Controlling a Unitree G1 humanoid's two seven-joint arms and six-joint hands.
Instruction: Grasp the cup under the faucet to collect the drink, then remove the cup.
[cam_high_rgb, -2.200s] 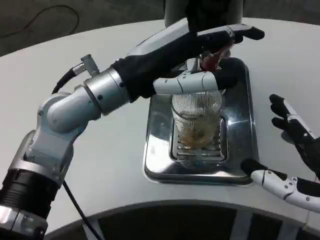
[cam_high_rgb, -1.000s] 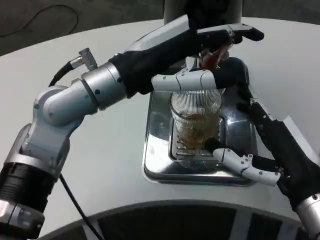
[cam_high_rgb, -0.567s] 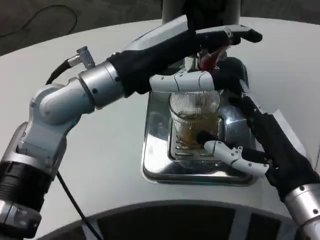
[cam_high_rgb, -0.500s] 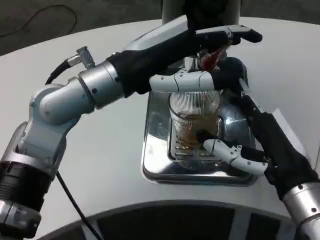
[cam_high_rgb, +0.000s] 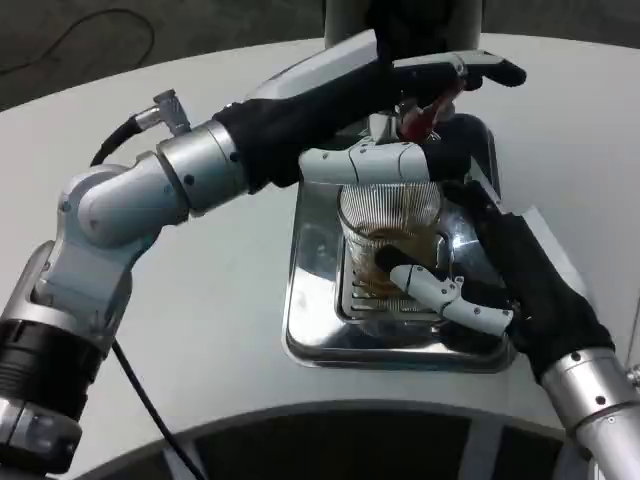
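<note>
Reaching for ribbed clear cup (cam_high_rgb: 388, 222), right hand (cam_high_rgb: 480, 275).

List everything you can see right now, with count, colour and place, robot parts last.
cup: one, clear ribbed glass with brown drink, on the tray grate under the faucet.
tray: one, shiny steel, table centre.
faucet: one, red part showing, above the cup, mostly hidden by the left hand.
dispenser: one, grey, behind the tray.
table: one, white.
cable: one, black, on the dark floor, top left.
left hand: one, white and black, up at the faucet over the cup's rim.
right hand: one, white and black, around the cup's right side.
</note>
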